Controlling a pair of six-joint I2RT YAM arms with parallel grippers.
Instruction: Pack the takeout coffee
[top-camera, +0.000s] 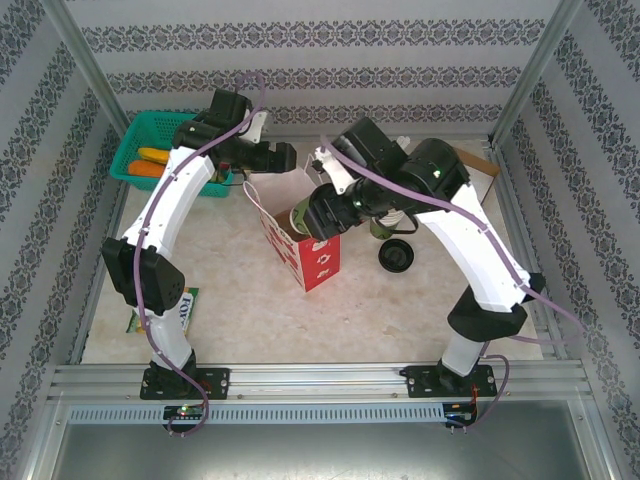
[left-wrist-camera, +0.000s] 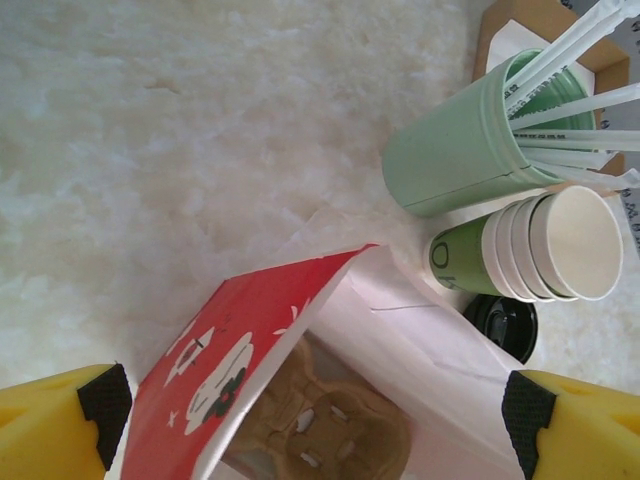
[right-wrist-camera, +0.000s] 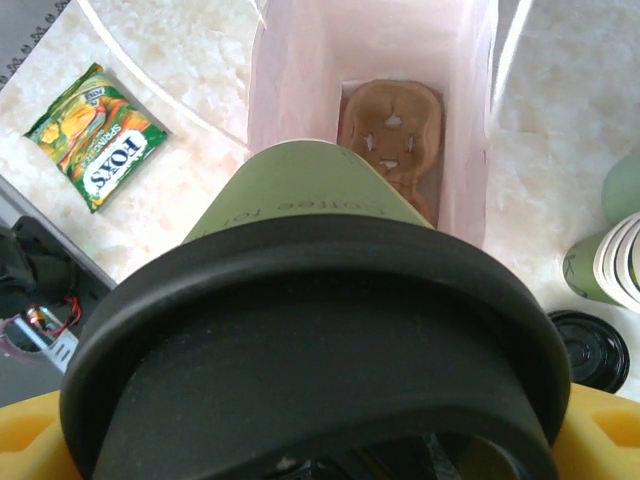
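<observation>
A red paper bag (top-camera: 318, 262) stands open near the middle of the tabletop (top-camera: 250, 320), its pale inside showing. The right gripper (top-camera: 315, 218) hangs at the bag's mouth with a green coffee cup (top-camera: 299, 214) at its fingers, in the top of the bag. How the fingers sit on the cup is hard to tell from above. The left gripper (top-camera: 283, 157) hovers toward the far edge, just beyond the bag and apart from it. A green basket (top-camera: 150, 128) holding orange and yellow things sits in the far left corner. A green snack packet (top-camera: 183, 305) lies by the left edge, partly behind the left arm. A loose black lid (top-camera: 396, 257) lies right of the bag.
</observation>
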